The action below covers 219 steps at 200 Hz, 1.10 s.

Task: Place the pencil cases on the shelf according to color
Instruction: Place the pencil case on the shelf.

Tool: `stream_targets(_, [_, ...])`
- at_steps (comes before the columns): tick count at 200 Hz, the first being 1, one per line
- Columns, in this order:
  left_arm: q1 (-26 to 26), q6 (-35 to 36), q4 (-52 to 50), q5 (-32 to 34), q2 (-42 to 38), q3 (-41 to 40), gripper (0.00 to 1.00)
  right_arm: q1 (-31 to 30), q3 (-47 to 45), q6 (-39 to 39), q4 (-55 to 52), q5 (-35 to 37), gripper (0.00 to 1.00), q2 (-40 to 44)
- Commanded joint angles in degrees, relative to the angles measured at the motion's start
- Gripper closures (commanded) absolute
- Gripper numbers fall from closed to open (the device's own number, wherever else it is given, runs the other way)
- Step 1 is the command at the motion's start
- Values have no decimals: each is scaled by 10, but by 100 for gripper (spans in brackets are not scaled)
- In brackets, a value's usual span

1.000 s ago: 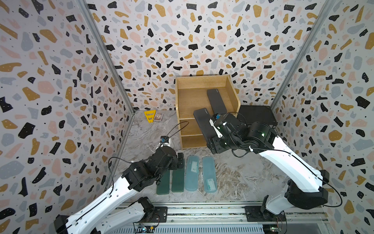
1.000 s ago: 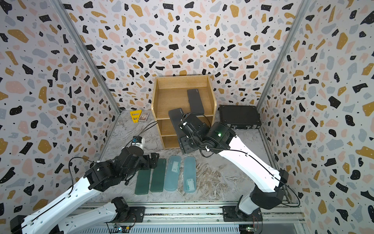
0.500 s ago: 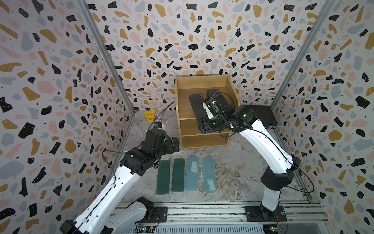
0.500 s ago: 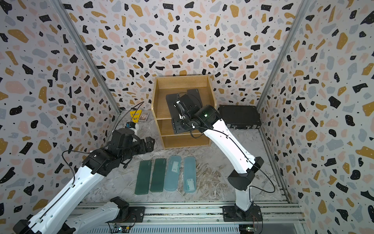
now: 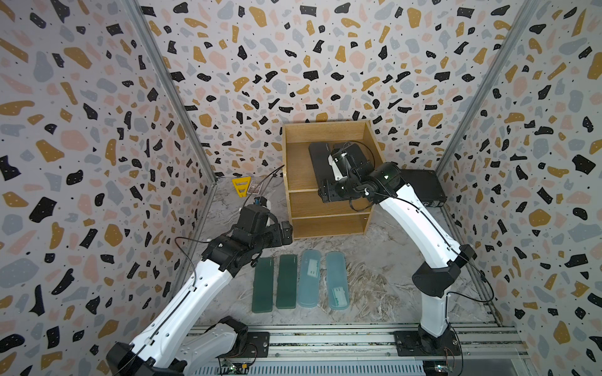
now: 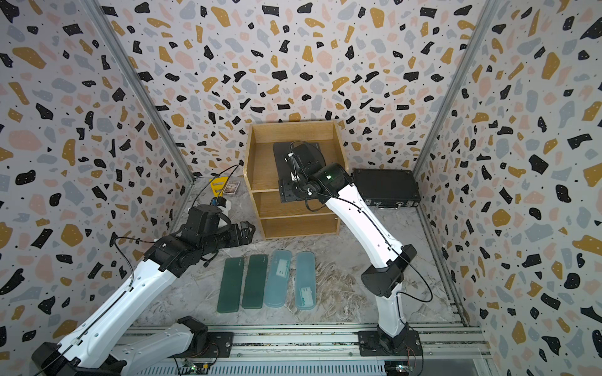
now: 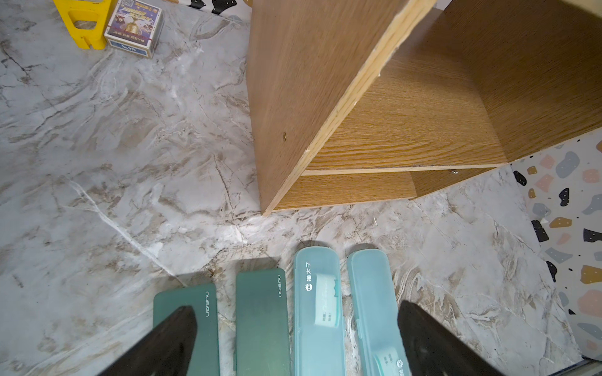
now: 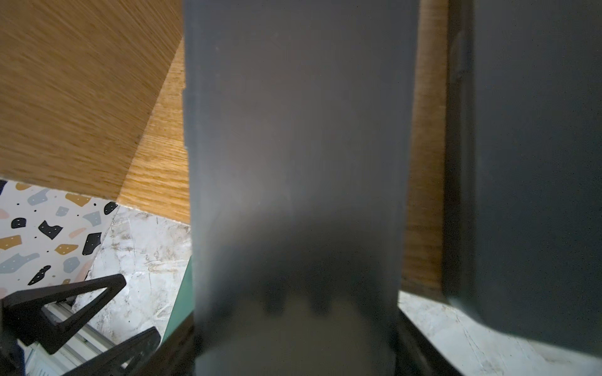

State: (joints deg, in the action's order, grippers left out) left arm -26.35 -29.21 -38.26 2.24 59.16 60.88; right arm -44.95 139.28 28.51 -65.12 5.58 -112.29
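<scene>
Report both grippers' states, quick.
Left gripper: open, holding nothing.
Right gripper: closed on a dark grey pencil case, at the top tier of the shelf.

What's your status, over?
Left pincer open, empty. Right pincer shut on dark grey flat pencil case at light-brown wooden shelf top tier, beside second dark grey case. Nothing blocking.

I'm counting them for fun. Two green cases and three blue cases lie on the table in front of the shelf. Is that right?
No, there are two blue ones, not three: the left blue case and the right blue case, as both top views show. The left green case and the right green case do lie on the table in front of the shelf.
</scene>
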Motion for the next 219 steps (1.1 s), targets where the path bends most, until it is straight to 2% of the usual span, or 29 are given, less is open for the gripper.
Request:
stream_targets(1, [4,6,25,-8,-9,-10,0,4,23,2,40,0,75,-8])
stream_targets(26, [4,6,30,-14,-7,-17,0,6,23,4,62,0,67,-21])
stream_targets(48, [5,7,32,-17,-5,-20,0,9,29,7,73,-1,64,-33])
stream_targets(111, [7,13,31,-21,-5,-19,0,14,39,14,72,15,33,-49])
stream_targets(148, [10,19,28,-21,-7,-16,0,14,39,13,71,20,20,-50])
stream_targets(219, [13,18,25,-17,-14,-19,0,14,39,13,81,-5,9,-44])
